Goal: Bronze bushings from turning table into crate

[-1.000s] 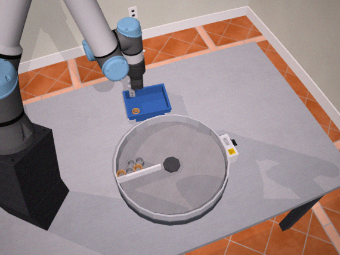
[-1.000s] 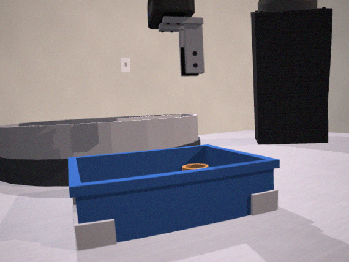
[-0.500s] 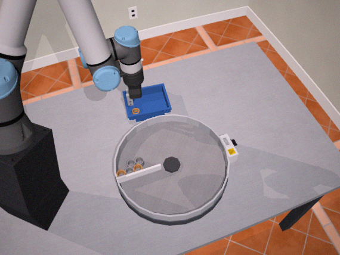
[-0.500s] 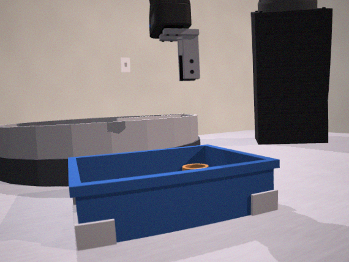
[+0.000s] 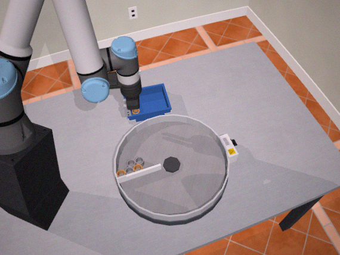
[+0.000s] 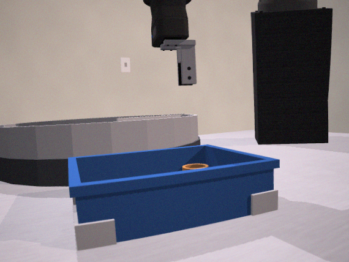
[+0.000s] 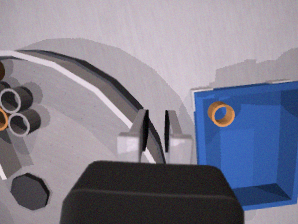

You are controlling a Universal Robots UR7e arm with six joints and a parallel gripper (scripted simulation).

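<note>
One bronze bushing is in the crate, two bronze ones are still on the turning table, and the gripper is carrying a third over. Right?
Not quite: the gripper carries nothing; the wrist view shows bare space between its fingers. The rest holds: one bronze bushing lies in the crate, and two bronze bushings remain on the turning table.

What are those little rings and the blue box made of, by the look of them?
The orange-brown ring in the blue box looks like bronze, going by its warm colour. The grey rings on the round table look like steel. The box has a flat, even blue and looks like plastic, though painted metal is possible.
</note>
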